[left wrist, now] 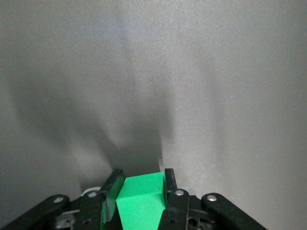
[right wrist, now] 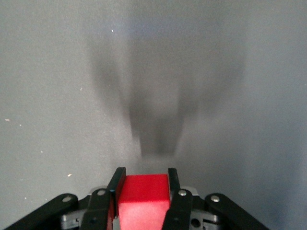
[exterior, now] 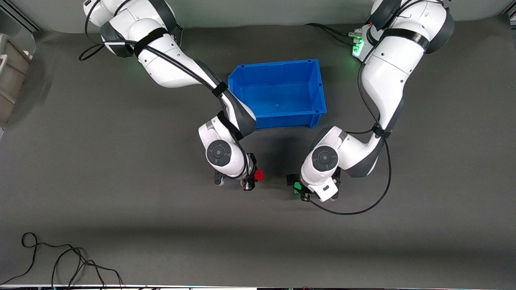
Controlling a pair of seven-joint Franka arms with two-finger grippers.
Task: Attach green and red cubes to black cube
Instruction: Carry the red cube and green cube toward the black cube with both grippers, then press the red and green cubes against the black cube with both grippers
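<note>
My right gripper (exterior: 255, 176) is shut on the red cube (exterior: 259, 174), which fills the gap between its fingers in the right wrist view (right wrist: 143, 197). My left gripper (exterior: 298, 187) is shut on the green cube (exterior: 297, 186), which sits slightly skewed between its fingers in the left wrist view (left wrist: 142, 201). Both grippers hang over the bare grey mat (exterior: 274, 225), facing each other with a small gap between them. The black cube does not show in any view.
The blue bin (exterior: 318, 86) stands empty on the mat, farther from the front camera than both grippers. Loose black cables (exterior: 60, 257) lie near the mat's front edge toward the right arm's end. Both wrist views show only mat and shadows beyond the grippers and their cubes.
</note>
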